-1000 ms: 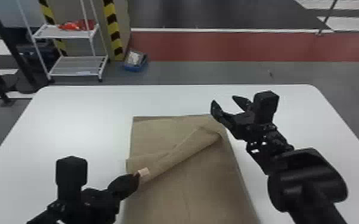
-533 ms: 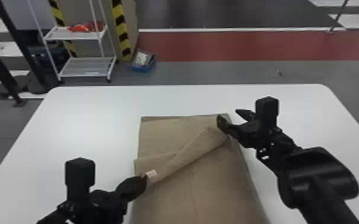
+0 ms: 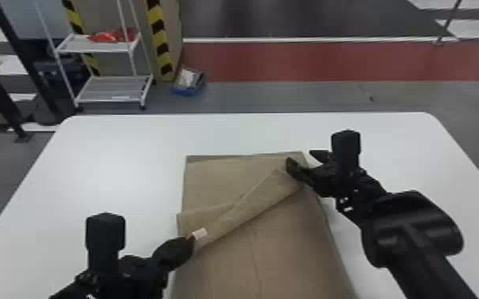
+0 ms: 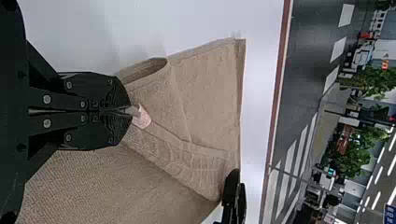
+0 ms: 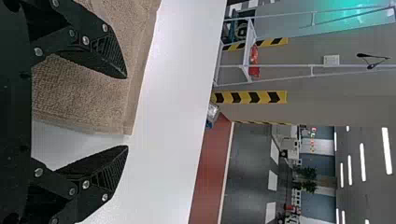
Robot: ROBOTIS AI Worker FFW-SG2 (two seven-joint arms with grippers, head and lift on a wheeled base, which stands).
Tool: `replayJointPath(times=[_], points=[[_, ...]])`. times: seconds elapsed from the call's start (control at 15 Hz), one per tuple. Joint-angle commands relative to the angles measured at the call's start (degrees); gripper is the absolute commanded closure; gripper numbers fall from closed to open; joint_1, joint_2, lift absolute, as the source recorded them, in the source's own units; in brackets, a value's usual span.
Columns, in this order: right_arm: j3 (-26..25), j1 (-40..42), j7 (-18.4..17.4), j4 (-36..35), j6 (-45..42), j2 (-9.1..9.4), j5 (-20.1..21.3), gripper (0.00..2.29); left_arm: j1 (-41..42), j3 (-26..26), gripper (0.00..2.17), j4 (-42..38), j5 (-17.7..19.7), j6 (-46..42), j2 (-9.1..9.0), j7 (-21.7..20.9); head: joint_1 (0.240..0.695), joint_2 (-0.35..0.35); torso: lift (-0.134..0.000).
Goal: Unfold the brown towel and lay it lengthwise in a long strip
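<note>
The brown towel [image 3: 290, 246] lies on the table, with a folded flap running diagonally from a pale tag [image 3: 200, 233] up to its far right corner. At the tag end my left gripper [image 3: 190, 238] is shut on the towel's corner; the left wrist view shows that gripper [image 4: 128, 111] closed with the tag just beyond its tips. My right gripper [image 3: 300, 157] is at the far right corner. In the right wrist view the right gripper [image 5: 127, 112] stands open, one finger over the towel [image 5: 79, 88] and the other over bare table beside its edge.
The white table [image 3: 111, 159] extends on both sides of the towel and beyond its far edge. Behind it on the floor stand a white wire shelf [image 3: 111, 87] with red items and a small blue box [image 3: 187, 81].
The right gripper has moved slightly down and inward onto the towel's far right corner. The left gripper keeps its hold at the tag. The head view has shifted a little.
</note>
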Motion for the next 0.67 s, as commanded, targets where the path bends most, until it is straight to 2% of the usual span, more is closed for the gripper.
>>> replayJointPath(times=[0.0,0.2,0.33,0.47,0.6], points=[[0.1,-1.1,0.2,0.9,1.8,0.04,0.0,0.5,-0.1,-0.1,1.52,0.2,0.0,0.2,0.03,-0.1,0.695,0.028,-0.123],[0.3,-1.4,0.1,0.9,4.4,0.04,0.7,0.5,-0.3,0.1,1.52,0.6,0.0,0.2,0.12,-0.1,0.695,0.025,-0.123],[0.3,-1.4,0.1,0.9,4.4,0.04,1.0,0.59,-0.6,0.1,1.52,0.7,0.0,0.0,0.12,-0.1,0.695,0.026,-0.123],[0.0,-1.2,0.1,0.8,4.6,0.04,0.9,0.87,-0.9,0.1,1.52,1.3,-0.1,0.0,-0.05,-0.1,0.695,0.026,-0.123],[0.0,-0.5,0.1,-0.8,4.6,0.04,0.5,1.3,-1.0,0.2,1.52,1.2,-0.1,0.0,-0.05,0.0,0.695,0.027,-0.123]])
